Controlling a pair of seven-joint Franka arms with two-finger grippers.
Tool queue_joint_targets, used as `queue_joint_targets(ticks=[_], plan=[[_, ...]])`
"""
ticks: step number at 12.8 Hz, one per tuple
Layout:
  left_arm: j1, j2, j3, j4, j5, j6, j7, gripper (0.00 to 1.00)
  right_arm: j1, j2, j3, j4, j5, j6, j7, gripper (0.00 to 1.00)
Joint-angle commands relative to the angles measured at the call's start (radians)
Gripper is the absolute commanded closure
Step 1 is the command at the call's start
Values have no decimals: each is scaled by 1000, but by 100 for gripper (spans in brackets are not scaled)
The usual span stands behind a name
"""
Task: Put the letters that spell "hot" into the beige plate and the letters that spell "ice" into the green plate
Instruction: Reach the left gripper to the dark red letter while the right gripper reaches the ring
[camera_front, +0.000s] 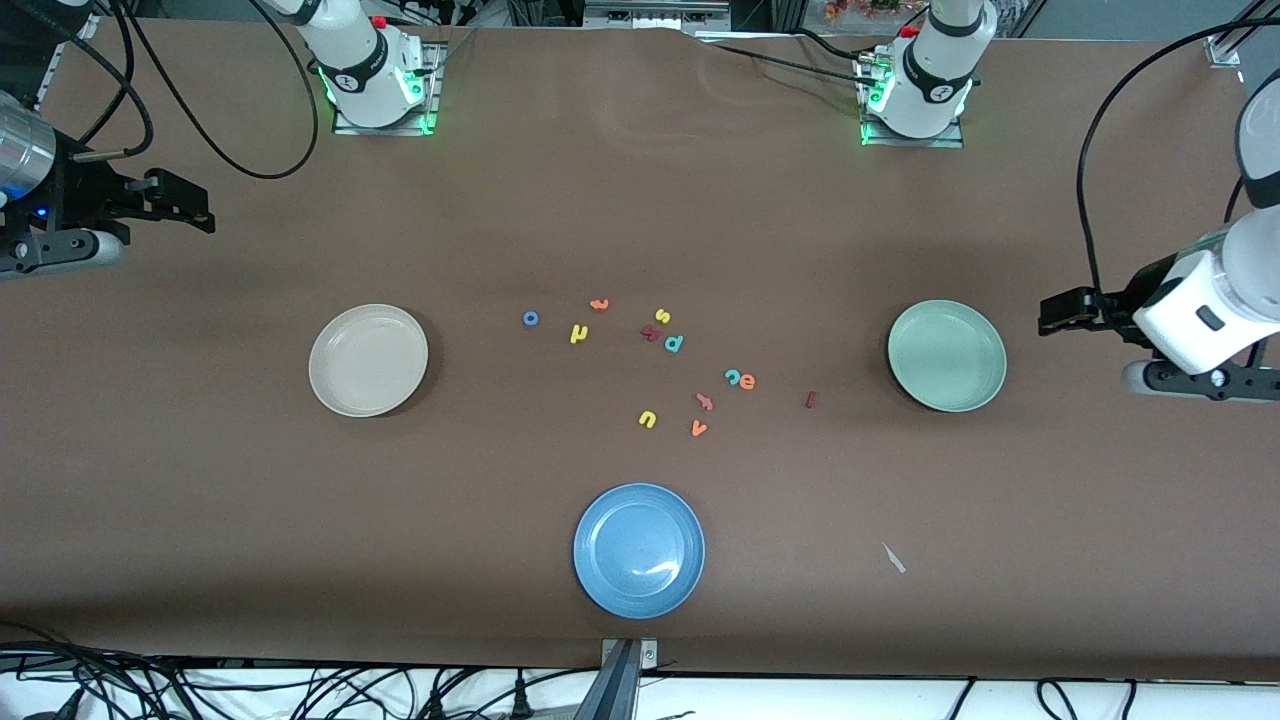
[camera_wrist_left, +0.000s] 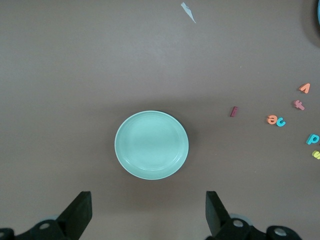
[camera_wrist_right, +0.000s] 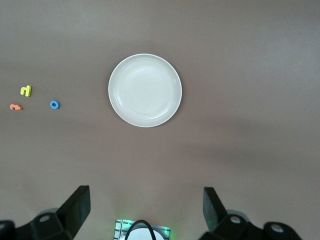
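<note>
The beige plate lies toward the right arm's end and the green plate toward the left arm's end, both holding nothing. Between them lie the blue o, yellow h, pink t, teal c, orange e and dark red i. My left gripper hangs open over the table beside the green plate. My right gripper hangs open beside the beige plate.
A blue plate lies near the front edge. Other loose letters lie in the cluster: yellow s, teal p, yellow u, orange v. A small paper scrap lies on the brown cloth.
</note>
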Motion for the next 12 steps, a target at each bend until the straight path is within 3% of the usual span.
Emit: queue_joint_targets(ticks=[1, 6, 8, 12], plan=[[-61, 36, 3, 0, -29, 19, -89, 0, -5, 16, 3, 29, 4, -22, -6, 0], [-162, 171, 3, -6, -36, 84, -258, 1, 7, 75, 13, 33, 97, 13, 28, 0], [-170, 180, 3, -93, -91, 209, -295, 3, 24, 97, 37, 35, 104, 56, 97, 0], [-214, 195, 3, -315, -94, 546, -393, 3, 116, 137, 52, 32, 99, 116, 223, 0]])
